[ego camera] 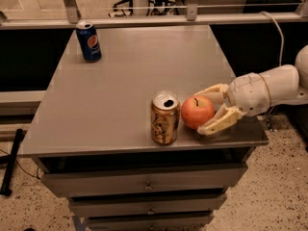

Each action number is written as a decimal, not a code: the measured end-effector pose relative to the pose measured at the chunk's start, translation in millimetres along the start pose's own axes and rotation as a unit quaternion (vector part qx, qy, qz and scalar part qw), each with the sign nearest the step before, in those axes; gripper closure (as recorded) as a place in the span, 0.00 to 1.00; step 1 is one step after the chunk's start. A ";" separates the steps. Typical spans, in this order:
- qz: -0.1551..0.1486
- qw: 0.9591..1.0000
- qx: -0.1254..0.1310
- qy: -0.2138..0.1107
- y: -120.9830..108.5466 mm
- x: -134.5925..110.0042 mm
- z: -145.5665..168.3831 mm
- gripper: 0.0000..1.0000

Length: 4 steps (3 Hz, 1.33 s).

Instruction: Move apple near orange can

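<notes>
Grey desk [120, 81] under everything: my pincer [202, 112], in from the right, clasps the apple [195, 110], just right of the orange can [164, 118]; I'd release and retreat rightward.

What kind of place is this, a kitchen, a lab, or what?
Probably a lab or workshop test area: a plain grey drawer cabinet on speckled floor, a metal railing behind, and the robot's hand at its near edge holding an apple beside the orange can.
</notes>
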<state>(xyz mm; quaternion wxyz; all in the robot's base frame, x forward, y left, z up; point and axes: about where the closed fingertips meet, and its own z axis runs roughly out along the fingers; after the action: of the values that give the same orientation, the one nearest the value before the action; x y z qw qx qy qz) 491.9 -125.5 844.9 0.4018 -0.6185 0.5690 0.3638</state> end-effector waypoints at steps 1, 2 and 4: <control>-0.008 1.000 -0.013 -0.001 6.8 4.5 17.2 0.82; -0.019 1.000 -0.016 -0.005 6.0 3.7 28.7 0.59; -0.038 0.999 -0.005 -0.007 0.2 -0.5 33.3 0.13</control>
<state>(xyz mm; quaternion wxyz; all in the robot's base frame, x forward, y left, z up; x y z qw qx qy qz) 491.9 -94.9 831.6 0.4162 -0.6391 0.5401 0.3558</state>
